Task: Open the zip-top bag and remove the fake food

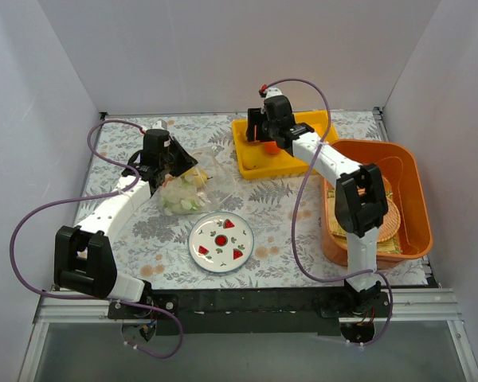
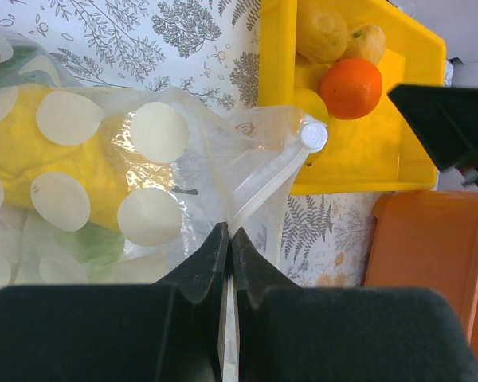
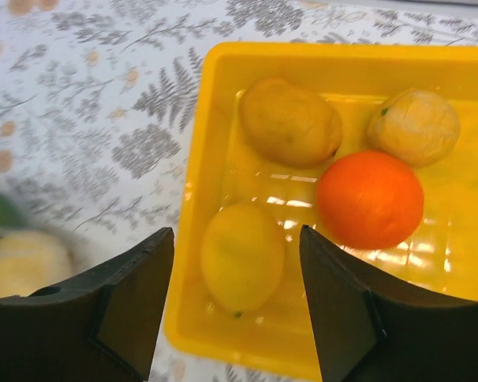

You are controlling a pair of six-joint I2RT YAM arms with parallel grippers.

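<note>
The clear zip-top bag (image 1: pixel 185 193) lies on the floral table left of centre. It holds a yellow piece (image 2: pixel 60 163) and green bits. My left gripper (image 2: pixel 227 237) is shut on the bag's zip edge, and the zip strip runs up to a white slider (image 2: pixel 313 135). In the top view my left gripper (image 1: pixel 178 171) sits at the bag's top. My right gripper (image 3: pixel 235 235) is open and empty, above a lemon (image 3: pixel 243 255) in the yellow tray (image 3: pixel 215 95). An orange (image 3: pixel 370 199) and two more yellowish fruits lie beside the lemon.
The yellow tray (image 1: pixel 287 171) stands at the back centre, with my right gripper (image 1: pixel 259 137) over its left part. A large orange basin (image 1: pixel 414 199) holding a woven item stands at the right. A white plate (image 1: pixel 209 231) with red motifs lies in front of the bag.
</note>
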